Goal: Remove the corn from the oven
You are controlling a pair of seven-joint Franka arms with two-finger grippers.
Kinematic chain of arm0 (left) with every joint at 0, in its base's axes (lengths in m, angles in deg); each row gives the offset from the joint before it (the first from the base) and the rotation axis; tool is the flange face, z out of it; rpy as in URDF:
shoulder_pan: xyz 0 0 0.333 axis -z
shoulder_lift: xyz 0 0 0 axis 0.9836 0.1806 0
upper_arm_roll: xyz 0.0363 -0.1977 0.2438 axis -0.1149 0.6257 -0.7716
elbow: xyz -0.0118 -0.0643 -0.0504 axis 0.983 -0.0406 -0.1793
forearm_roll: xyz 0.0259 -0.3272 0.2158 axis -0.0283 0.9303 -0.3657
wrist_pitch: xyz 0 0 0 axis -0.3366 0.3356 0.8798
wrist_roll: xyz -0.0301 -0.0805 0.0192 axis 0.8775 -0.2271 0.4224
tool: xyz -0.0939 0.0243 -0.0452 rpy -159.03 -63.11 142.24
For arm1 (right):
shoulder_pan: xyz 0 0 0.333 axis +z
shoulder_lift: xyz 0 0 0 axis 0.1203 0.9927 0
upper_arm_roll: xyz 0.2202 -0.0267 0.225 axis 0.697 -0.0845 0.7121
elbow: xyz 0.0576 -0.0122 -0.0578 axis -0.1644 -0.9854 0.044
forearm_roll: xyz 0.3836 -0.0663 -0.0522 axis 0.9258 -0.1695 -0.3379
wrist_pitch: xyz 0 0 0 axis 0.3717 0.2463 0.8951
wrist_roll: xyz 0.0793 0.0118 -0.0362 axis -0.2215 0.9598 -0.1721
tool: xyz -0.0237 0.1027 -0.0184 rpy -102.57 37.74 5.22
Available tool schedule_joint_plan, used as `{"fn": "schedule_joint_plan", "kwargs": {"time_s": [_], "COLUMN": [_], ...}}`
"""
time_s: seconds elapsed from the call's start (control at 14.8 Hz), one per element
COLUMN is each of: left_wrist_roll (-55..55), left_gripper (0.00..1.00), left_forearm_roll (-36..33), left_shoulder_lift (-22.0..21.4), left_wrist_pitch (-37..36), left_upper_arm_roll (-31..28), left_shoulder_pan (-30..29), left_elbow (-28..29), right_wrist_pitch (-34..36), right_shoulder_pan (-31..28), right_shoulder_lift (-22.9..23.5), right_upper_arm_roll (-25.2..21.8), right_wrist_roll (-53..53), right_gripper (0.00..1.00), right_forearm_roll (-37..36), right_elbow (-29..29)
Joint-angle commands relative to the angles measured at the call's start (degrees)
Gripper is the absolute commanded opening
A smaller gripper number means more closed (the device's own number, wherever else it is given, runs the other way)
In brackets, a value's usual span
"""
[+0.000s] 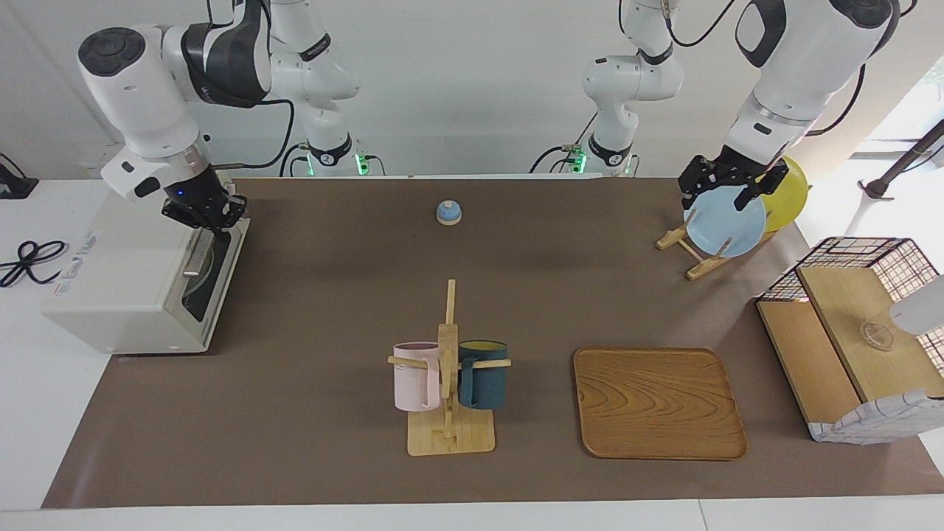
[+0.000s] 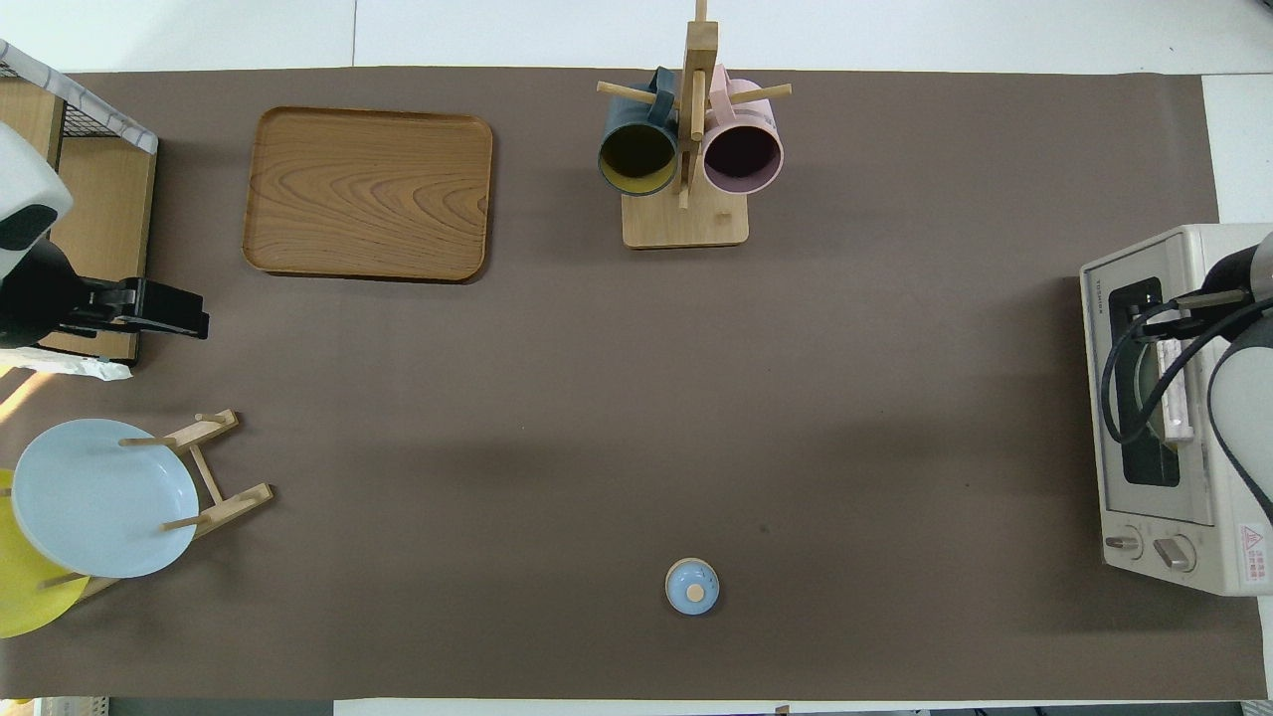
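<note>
The corn is not visible; presumably it lies inside the closed oven [image 1: 140, 273] at the right arm's end of the table. The right gripper [image 1: 214, 221] has its fingers pinched together at the door handle [image 1: 198, 253], beside it and not gripping it. The left gripper [image 1: 726, 193] waits, fingers spread, over the plate rack [image 1: 689, 251].

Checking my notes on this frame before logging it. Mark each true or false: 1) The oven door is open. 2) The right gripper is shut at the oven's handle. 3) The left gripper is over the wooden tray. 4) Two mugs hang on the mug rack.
1) False: the oven door is closed.
2) True: the right gripper is shut at the handle.
3) False: the left gripper waits over the blue plate.
4) True: both hang on the mug rack.
</note>
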Motion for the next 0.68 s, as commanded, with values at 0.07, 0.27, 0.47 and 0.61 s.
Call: {"fn": "schedule_joint_plan", "kwargs": {"time_s": [0.07, 0.27, 0.47, 0.61], "left_wrist_roll": [-0.3, -0.4, -0.4, -0.4], "left_gripper": [1.0, 1.0, 1.0, 1.0], "left_forearm_roll": [-0.3, -0.3, -0.3, -0.3], "left_shoulder_lift": [-0.9, -0.9, -0.9, -0.9], "left_wrist_pitch": [-0.5, -0.4, -0.4, -0.4], "left_upper_arm_roll": [0.3, 0.3, 0.3, 0.3], "left_shoulder_pan": [-0.5, -0.5, -0.5, -0.5], "left_elbow": [0.7, 0.7, 0.7, 0.7], "right_wrist_pitch": [-4.8, -6.8, -9.4, -9.6], "right_shoulder_pan": [-2.6, -4.3, -5.9, -6.4], "right_shoulder_lift": [-1.6, -0.8, -0.8, -0.5], "right_upper_arm_roll": [0.3, 0.3, 0.3, 0.4], "right_wrist_roll": [-1.6, -3.7, -5.4, -5.4], "right_gripper": [0.0, 0.0, 0.0, 0.0], "right_forearm_roll": [-2.5, -4.1, -4.1, -4.1], "right_elbow": [-5.5, -6.4, -8.0, -8.4]}}
